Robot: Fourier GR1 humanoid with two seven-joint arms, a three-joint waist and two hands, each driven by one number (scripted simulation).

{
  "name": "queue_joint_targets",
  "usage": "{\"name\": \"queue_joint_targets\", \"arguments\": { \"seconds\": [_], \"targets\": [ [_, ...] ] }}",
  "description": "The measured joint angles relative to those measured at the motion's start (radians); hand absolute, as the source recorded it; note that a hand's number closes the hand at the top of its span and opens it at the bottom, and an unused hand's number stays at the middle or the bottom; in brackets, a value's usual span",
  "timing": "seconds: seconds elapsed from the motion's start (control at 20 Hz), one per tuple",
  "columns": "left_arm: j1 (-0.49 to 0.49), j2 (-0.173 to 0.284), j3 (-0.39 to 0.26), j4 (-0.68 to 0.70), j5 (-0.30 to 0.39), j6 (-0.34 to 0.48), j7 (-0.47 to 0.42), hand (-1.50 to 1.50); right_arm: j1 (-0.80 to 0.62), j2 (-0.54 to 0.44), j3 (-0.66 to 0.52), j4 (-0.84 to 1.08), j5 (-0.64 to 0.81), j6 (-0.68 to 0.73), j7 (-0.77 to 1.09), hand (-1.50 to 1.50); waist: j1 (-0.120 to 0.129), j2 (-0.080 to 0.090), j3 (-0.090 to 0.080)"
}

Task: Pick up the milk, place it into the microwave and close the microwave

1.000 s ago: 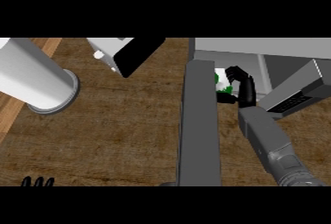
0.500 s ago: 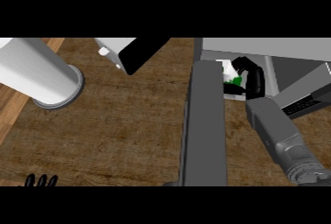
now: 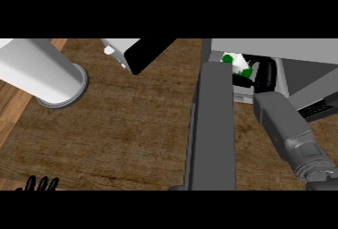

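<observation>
The milk (image 3: 235, 63), a white carton with green print, is inside the microwave's (image 3: 284, 48) open cavity at the upper right. My right hand (image 3: 265, 74) is curled round the milk from the right and hides only its right part; the grey forearm runs down to the lower right edge. Whether the carton rests on the cavity floor I cannot tell. The microwave's door (image 3: 213, 129) stands open as a long dark grey slab running down the middle of the view, just left of the arm. My left hand (image 3: 40, 184) rests at the lower left edge, fingers up.
A large white cylinder (image 3: 41, 71) stands on the wooden counter (image 3: 125, 129) at the upper left. A white and black appliance (image 3: 135, 53) sits at the top centre. A dark vented panel (image 3: 317, 109) of the microwave shows at the right edge.
My right hand has carried the milk up and to the right, deeper into the microwave's cavity. The left hand has stayed where it was.
</observation>
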Motion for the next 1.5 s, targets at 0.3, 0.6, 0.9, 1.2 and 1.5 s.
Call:
{"name": "queue_joint_targets", "arguments": {
  "seconds": [0.3,0.6,0.9,1.2,1.5],
  "targets": [
    [-0.022,0.005,0.009,0.020,0.003,-0.003,0.007,-1.50,-0.020,-0.008,-0.015,0.009,0.011,-0.117,0.011,1.50,0.008,0.005,-0.001],
    [-0.037,0.008,0.010,0.026,0.001,-0.009,0.006,-1.50,-0.004,-0.048,-0.011,0.074,0.040,-0.222,0.081,-1.50,0.019,0.020,-0.006],
    [-0.060,0.010,0.005,0.030,-0.011,-0.010,0.007,-1.50,0.056,-0.084,0.068,0.151,0.133,-0.398,0.294,-1.50,0.045,0.032,-0.010],
    [-0.085,0.006,0.002,0.043,-0.019,-0.001,0.023,-1.50,0.004,-0.024,0.152,0.155,0.216,-0.335,0.274,-1.50,0.052,0.019,-0.001],
    [-0.105,-0.003,0.004,0.057,-0.021,0.010,0.030,-1.50,-0.043,0.029,0.182,0.159,0.246,-0.242,0.258,-1.50,0.047,0.014,0.001]
  ]
}}
